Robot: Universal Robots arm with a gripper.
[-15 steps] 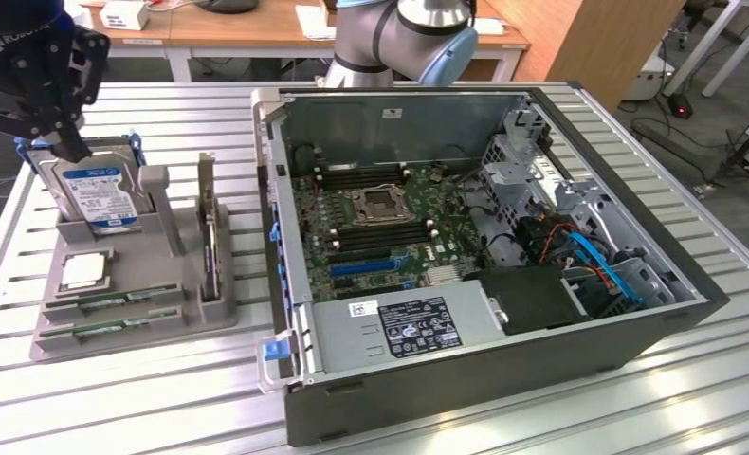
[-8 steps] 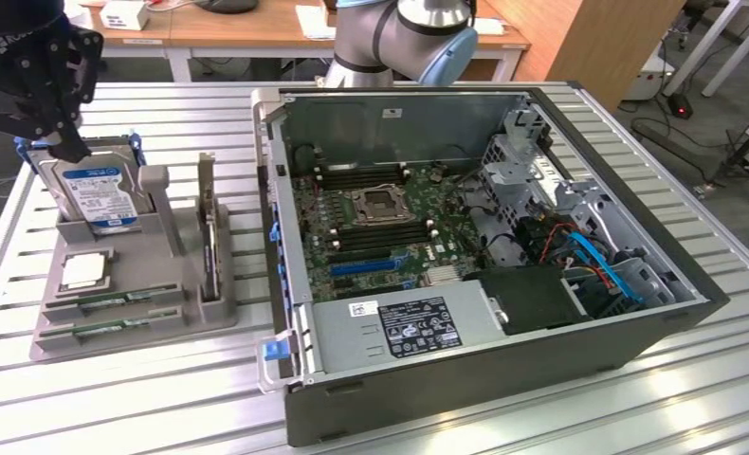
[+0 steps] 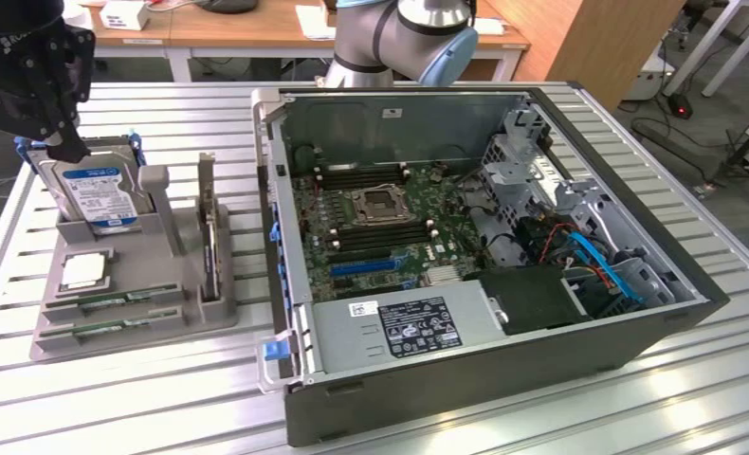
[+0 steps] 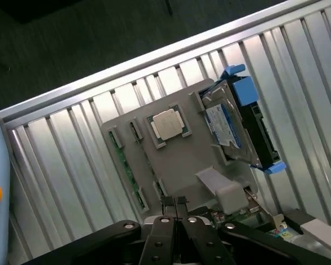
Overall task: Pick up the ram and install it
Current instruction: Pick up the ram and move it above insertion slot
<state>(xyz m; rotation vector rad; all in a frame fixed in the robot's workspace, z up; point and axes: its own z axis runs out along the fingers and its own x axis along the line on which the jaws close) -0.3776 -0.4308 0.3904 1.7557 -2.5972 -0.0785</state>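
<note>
gripper (image 4: 176, 205) shut, empty, above the grey holder (image 3: 216, 308); ram (image 3: 112, 301) lies slotted along its edge opposite the hard drive (image 3: 97, 194).

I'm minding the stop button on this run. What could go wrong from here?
1. The gripper, shut and empty, hangs well above the grey holder, clear of the hard drive; it may knock the drive when it moves down.
2. The ram lies in a narrow slot of the grey holder beside a second stick; a slightly off grasp could catch both.
</note>
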